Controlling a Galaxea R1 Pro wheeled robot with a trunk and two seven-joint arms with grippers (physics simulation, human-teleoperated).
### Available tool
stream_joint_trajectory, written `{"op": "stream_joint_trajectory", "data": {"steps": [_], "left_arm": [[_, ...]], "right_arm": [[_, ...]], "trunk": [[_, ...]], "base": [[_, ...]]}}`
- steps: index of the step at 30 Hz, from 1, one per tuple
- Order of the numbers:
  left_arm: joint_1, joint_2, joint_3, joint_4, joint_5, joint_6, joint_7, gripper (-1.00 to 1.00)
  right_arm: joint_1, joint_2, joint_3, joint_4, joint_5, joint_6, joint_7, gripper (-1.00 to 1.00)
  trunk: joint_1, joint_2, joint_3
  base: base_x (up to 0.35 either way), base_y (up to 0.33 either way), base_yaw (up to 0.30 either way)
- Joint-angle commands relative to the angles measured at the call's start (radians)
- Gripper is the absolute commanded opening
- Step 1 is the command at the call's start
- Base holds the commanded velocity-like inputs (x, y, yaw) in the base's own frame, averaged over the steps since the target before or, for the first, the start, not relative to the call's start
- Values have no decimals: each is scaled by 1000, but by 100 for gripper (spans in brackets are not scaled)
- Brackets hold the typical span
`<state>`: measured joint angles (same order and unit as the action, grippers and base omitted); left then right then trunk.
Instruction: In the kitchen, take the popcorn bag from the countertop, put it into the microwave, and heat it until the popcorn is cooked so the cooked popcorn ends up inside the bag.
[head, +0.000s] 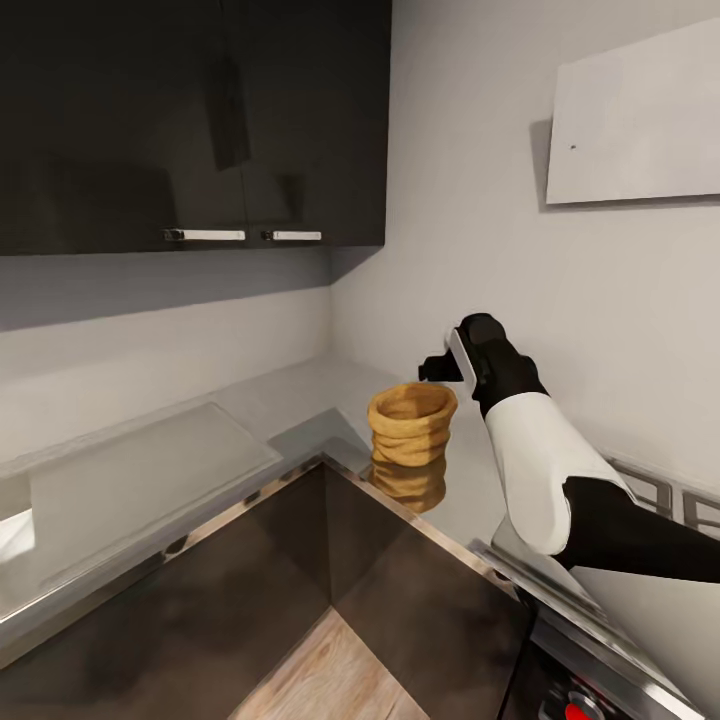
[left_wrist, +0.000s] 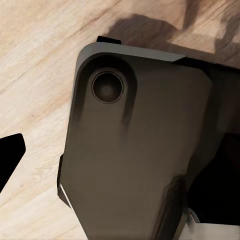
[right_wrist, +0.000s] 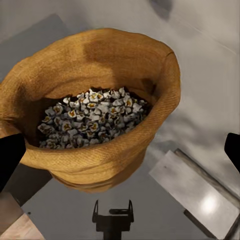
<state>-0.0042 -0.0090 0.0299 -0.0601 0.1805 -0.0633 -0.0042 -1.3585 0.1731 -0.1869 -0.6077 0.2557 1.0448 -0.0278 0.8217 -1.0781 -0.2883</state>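
R gripper (head: 432, 368) (open) above popcorn bag (head: 411, 424)

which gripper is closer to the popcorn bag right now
Right. The right gripper hangs just beside and above the popcorn bag on the countertop, fingertips apart. The left wrist view faces wood floor, no bag near.

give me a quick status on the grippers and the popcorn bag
Right gripper open, just above and beside the popcorn bag, not gripping. Left gripper: state cannot tell. Bag upright on countertop, popcorn inside. Nothing blocking.
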Motion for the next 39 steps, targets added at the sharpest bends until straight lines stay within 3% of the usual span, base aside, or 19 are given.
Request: {"op": "stream_joint_trajectory", "data": {"steps": [1, 8, 20, 26, 39], "left_arm": [[0, 0, 3, 0, 5, -3, 0, 100], [0, 0, 2, 0, 5, -3, -1, 100], [0, 0, 2, 0, 5, -3, -2, 100], [0, 0, 2, 0, 5, -3, -2, 100], [0, 0, 2, 0, 5, -4, -2, 100]], "right_arm": [[-1, 1, -7, 0, 1, 2, -4, 100], [-1, 1, -7, 1, 2, 2, -5, 100], [-1, 1, -6, 21, 3, 2, -8, 100], [-1, 1, -7, 118, 2, 2, -20, 100], [1, -43, -8, 153, 2, 2, -17, 100]], "trunk": [[0, -1, -1], [0, -1, -1], [0, -1, -1], [0, -1, -1], [0, -1, -1]], "base": [[0, 0, 0], [33, 0, 0], [237, 0, 0], [216, 0, 0], [23, 0, 0]]}}
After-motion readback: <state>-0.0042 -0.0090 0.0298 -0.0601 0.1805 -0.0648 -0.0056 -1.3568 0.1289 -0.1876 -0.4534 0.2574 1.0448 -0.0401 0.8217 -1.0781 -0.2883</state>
